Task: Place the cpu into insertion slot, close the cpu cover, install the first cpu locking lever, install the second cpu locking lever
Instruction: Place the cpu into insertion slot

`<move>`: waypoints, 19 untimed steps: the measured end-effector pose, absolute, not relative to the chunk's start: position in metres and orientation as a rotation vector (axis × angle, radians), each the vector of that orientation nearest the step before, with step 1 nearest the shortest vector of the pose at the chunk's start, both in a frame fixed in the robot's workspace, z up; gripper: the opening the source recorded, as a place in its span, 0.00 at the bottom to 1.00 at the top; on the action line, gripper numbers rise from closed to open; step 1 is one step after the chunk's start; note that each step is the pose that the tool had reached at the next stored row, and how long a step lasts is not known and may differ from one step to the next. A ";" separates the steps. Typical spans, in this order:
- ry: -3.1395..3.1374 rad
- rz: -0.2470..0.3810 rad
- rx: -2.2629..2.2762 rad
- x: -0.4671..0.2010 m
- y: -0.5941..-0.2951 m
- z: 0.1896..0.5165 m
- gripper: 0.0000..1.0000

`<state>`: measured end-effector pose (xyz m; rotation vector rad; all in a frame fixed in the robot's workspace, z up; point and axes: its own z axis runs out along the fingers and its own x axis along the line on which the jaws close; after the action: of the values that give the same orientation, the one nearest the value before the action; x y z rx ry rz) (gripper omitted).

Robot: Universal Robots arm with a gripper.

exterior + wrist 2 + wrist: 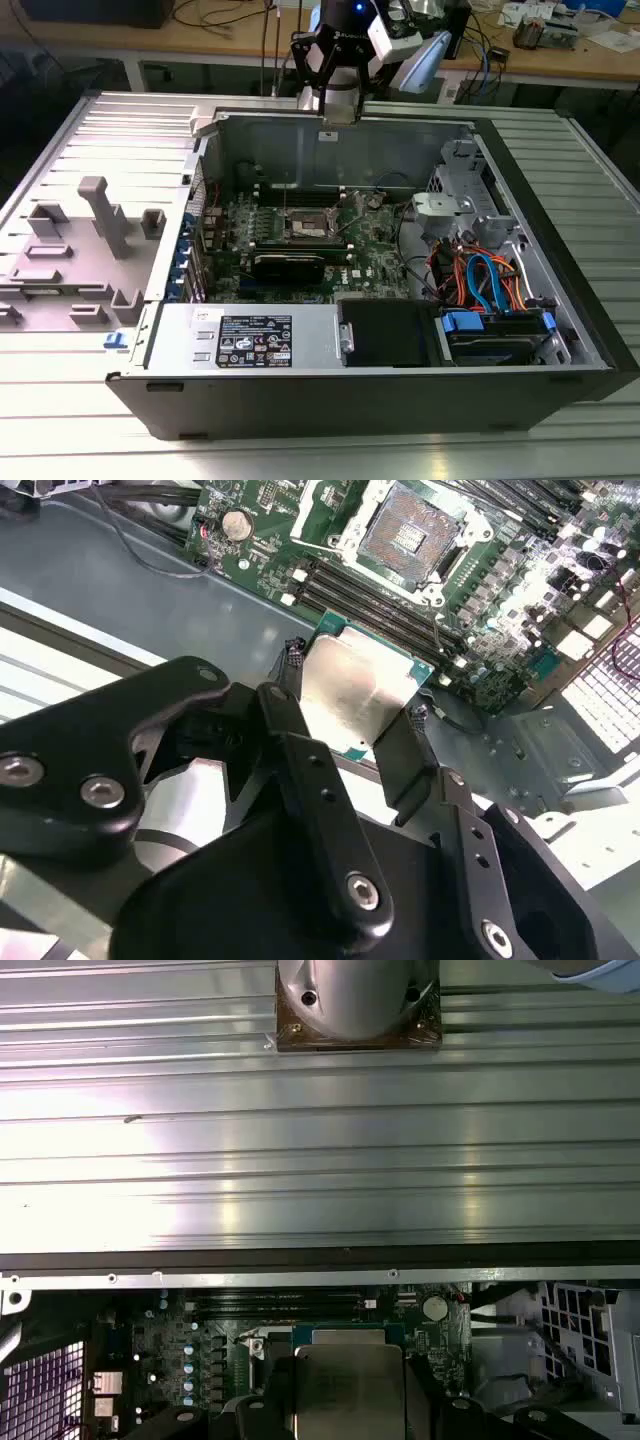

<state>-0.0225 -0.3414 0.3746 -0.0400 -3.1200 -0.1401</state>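
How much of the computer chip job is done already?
Only the pick-up is finished so far. The gripper is shut on the cpu, holding it in the air above the green board. The insertion slot is empty, its dark centre bare. So placing the chip, and every step after it, is left.

cpu (355, 695) between jaws, insertion slot (410, 530) on board (268, 510)

A ribbed silver metal table (60, 440) spreads across the scene, and its slats catch bright glare in the first wrist view. Beyond its far edge stands a long wooden workbench (230, 38) on pale legs (133, 72). Cables (215, 12) are strewn over the workbench, and the space beneath it is dark.
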 end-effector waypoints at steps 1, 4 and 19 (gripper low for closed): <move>-3.120 -0.140 -0.040 -0.022 -0.341 0.375 0.54; -3.120 -0.140 -0.040 -0.022 -0.341 0.375 0.54; -3.120 -0.139 -0.040 -0.022 -0.352 0.370 0.54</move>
<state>-0.0224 -0.3518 0.3698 -0.0400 -3.1201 -0.1394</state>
